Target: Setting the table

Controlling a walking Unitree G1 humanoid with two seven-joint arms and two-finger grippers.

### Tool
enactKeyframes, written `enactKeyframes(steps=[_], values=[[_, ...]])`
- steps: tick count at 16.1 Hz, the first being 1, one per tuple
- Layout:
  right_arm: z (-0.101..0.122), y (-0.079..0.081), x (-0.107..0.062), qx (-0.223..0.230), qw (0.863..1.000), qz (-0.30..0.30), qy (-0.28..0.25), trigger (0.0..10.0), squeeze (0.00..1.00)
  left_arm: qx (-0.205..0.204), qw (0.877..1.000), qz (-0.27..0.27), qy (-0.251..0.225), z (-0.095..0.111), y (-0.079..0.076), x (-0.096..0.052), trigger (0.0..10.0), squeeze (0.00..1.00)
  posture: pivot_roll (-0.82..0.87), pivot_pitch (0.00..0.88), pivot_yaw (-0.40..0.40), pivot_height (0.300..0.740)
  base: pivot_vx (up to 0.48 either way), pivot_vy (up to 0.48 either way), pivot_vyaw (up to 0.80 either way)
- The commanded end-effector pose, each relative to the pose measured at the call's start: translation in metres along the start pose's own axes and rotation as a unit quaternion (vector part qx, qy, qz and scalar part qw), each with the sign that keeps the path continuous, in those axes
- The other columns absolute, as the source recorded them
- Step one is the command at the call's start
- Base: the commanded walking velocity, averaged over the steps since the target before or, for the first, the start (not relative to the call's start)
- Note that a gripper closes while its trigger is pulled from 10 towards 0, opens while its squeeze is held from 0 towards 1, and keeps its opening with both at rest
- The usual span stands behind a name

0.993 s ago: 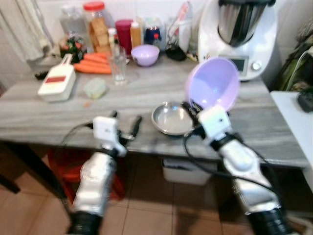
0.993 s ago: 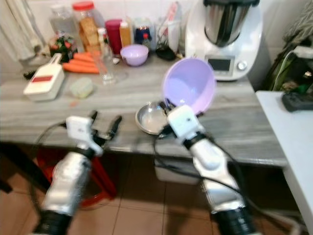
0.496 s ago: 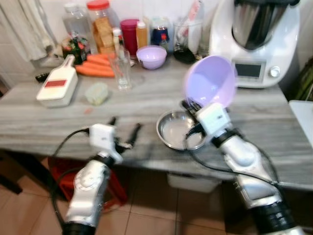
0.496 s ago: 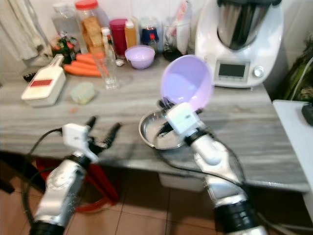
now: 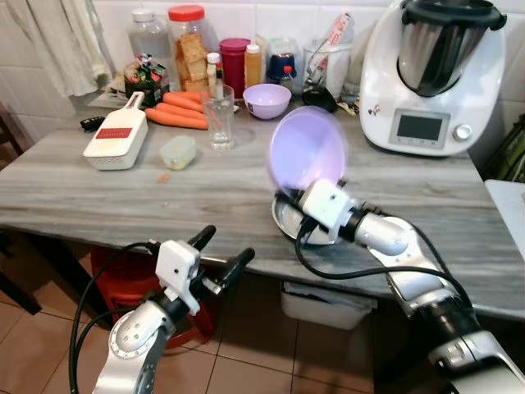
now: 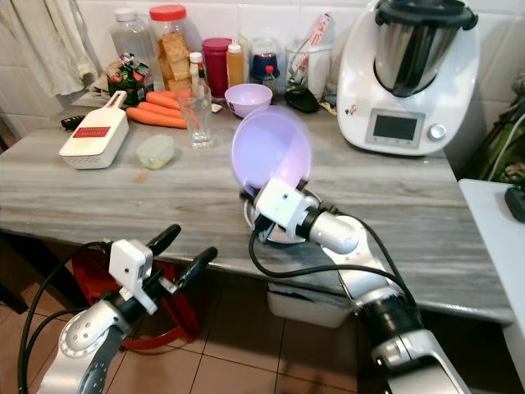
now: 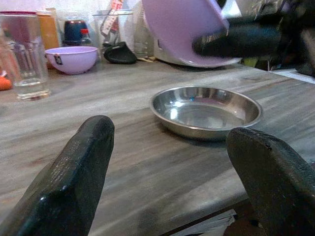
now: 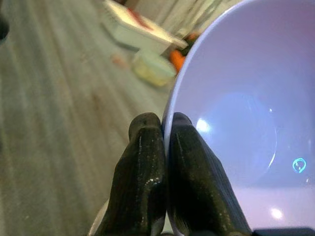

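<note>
Right gripper, frame centre, pinches the rim of a lilac bowl, now swung leftward and held on edge above the steel dish; likely about to be set down; left gripper, lower left, has dropped slightly, still above table height, fingers spread; bowl blurred, dish mostly hidden

Bare counter front left, steel dish mid-front, glass behind
</note>
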State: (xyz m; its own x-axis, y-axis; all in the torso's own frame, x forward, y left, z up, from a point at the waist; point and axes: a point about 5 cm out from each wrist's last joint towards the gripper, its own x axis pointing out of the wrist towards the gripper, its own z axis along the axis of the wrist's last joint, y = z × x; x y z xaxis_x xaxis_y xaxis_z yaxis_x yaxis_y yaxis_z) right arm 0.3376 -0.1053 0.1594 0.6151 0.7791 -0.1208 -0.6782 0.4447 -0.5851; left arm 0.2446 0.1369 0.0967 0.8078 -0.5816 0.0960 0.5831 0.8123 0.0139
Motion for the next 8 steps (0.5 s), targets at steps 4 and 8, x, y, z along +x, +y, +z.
enactKeyframes(steps=[4, 8], values=[[0.003, -0.009, 0.013, -0.046, 0.995, 0.088, -0.004, 10.0, 0.00, -0.006, 1.000, -0.024, 0.001, 0.005, -0.008, -0.001, 10.0, 0.00, -0.03, 0.054, 0.022, 0.740, 0.000, 0.000, 0.00], [-0.006, -0.017, 0.012, -0.087, 0.990, 0.106, 0.023, 10.0, 0.00, -0.011, 0.999, -0.035, 0.004, 0.005, -0.010, -0.003, 10.0, 0.00, -0.02, 0.059, 0.022, 0.740, 0.000, 0.000, 0.00]])
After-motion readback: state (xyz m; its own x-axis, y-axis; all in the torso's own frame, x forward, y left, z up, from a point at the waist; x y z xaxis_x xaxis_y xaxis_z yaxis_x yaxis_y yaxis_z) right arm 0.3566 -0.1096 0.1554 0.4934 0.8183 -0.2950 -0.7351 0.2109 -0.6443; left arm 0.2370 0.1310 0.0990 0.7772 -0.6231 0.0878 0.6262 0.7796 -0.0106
